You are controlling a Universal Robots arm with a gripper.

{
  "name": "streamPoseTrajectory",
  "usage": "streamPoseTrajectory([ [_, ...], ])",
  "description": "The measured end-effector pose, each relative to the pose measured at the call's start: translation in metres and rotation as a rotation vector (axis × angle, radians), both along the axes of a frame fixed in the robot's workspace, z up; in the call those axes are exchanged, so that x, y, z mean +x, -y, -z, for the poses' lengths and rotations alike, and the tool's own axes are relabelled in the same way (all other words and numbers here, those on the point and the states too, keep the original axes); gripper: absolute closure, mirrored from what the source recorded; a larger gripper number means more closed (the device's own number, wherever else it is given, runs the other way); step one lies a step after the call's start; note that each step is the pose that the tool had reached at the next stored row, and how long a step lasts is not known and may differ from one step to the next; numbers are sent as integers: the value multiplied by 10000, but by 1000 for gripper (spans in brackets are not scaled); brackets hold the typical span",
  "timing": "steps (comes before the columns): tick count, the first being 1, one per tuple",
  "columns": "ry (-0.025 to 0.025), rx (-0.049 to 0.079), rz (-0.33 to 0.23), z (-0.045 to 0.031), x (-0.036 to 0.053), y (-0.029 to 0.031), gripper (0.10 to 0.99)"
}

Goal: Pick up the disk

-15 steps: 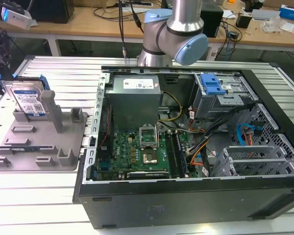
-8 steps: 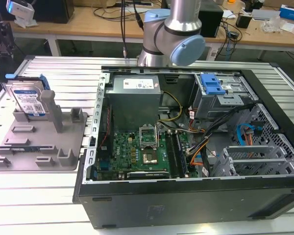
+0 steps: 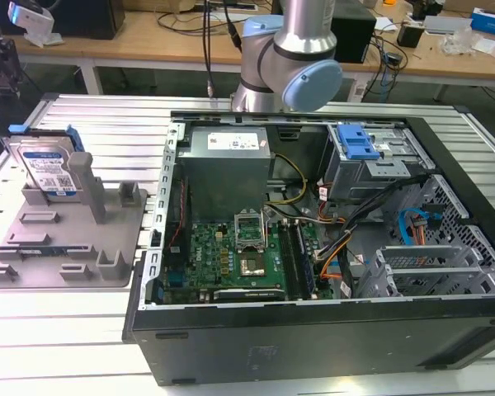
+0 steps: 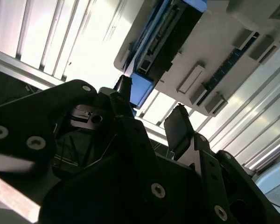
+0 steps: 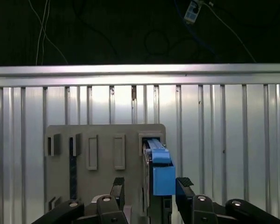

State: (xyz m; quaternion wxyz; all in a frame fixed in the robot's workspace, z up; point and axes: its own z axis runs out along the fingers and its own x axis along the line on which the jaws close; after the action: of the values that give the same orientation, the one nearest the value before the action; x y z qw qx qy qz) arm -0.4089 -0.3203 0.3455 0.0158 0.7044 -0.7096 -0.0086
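Note:
The disk (image 3: 45, 167) stands on edge at the back of the grey tray (image 3: 33, 247), at the exterior view's left; its silver face carries a white-and-blue label, and blue rails run along its sides. In the first wrist view I look down on the disk (image 5: 159, 164) edge-on, its blue rail toward me. My gripper (image 5: 151, 185) is open, with one black finger (image 5: 118, 185) on each side of the disk's line and a gap to the drive. In the second wrist view the gripper (image 4: 151, 113) hangs open short of the disk (image 4: 164, 35).
An open computer case (image 3: 330, 247) fills the exterior view's middle and right, with a blue latch (image 3: 359, 143) on its drive cage. The arm's column (image 3: 293, 58) rises behind it. Upright posts (image 3: 89, 186) stand on the tray beside the disk. The slatted metal table (image 5: 233, 140) ends at an edge with dark floor beyond.

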Motion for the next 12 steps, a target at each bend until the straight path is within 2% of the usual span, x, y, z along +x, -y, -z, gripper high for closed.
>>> streamPoseTrajectory([
  [5, 2, 0, -19, 2, -5, -16, 529],
  [10, 4, -2, -22, 12, -5, -67, 529],
  [12, 2, -10, -25, 30, -5, -69, 529],
])
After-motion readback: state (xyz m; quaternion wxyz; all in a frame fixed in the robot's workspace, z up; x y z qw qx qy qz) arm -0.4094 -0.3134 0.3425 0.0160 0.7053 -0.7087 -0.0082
